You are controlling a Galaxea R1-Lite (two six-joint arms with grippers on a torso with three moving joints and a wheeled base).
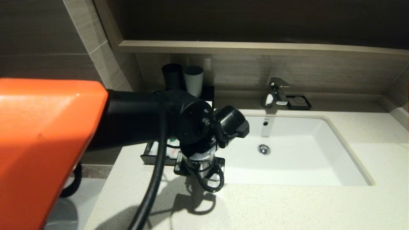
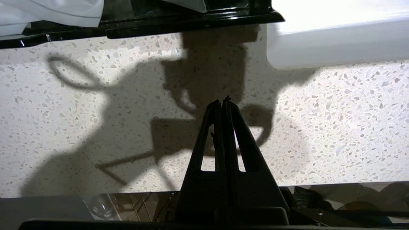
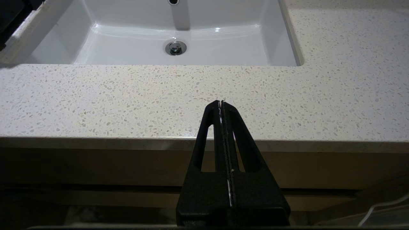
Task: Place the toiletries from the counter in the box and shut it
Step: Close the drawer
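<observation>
While its fingers press together empty, the left gripper hovers over the counter before the box.

The black box's drawer sits pulled open just past the closed left pincer. Clear sachets lie inside it. Speckled counter right under the tips.

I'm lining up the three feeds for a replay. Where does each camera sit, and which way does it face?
Head view: from the head, down over the counter and sink; the left arm fills its left side.
Left wrist view: behind the shut left gripper, facing the counter and the black box.
Right wrist view: behind the shut right gripper, low before the counter's edge, facing the sink.
Head and right wrist views share the sink drain.
</observation>
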